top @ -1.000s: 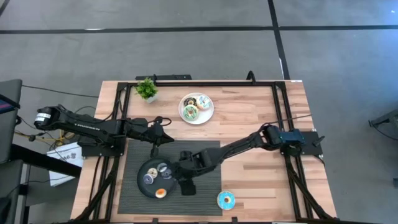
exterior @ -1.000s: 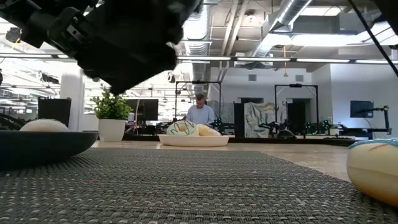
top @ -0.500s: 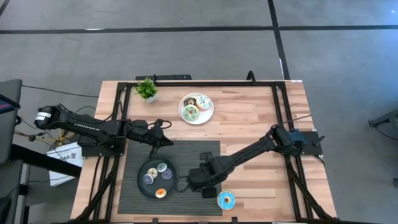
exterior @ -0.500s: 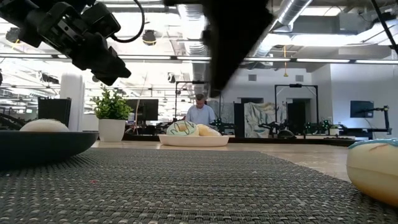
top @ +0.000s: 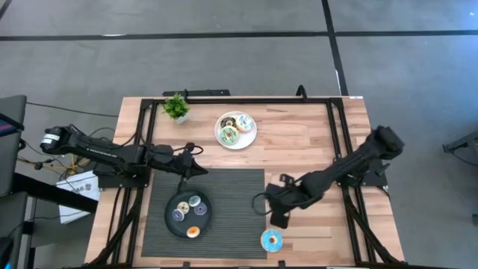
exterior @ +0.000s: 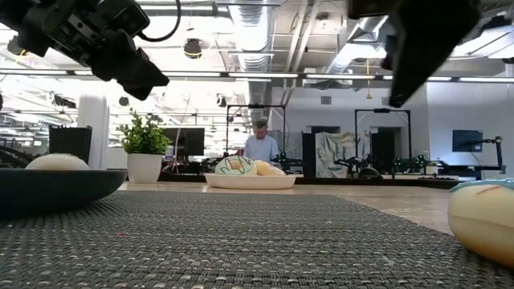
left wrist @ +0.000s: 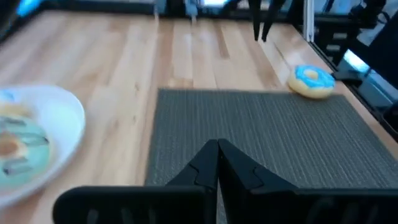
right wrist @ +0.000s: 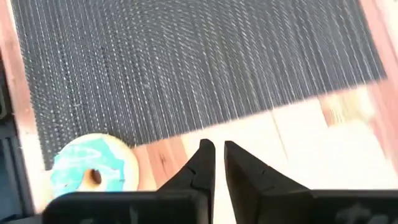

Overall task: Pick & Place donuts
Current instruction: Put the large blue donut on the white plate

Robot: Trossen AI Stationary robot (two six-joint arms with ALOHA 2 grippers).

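Note:
A blue-iced donut [top: 271,240] lies on the wood by the mat's near right corner, also in my right wrist view [right wrist: 93,171] and low view [exterior: 482,225]. A white plate [top: 252,137] at the far middle carries larger donuts [top: 230,134]. A black dish [top: 170,203] on the mat holds several coin-sized donuts [top: 196,200]. My right gripper [top: 273,212] hovers shut and empty just off the mat's right edge, a little beyond the blue donut. My left gripper [top: 193,161] hangs shut above the middle of the mat's far edge.
A grey woven mat [top: 231,194] covers the near middle of the wooden table. A small potted plant [top: 177,107] stands at the far left, beside the plate. Black frame rails [top: 340,149] run along both table sides. Bare wood lies right of the mat.
My right gripper has swung from beside the black dish toward the table's right edge, crossing the mat and ending just past its right edge. The donuts, plate and dish lie where they were.

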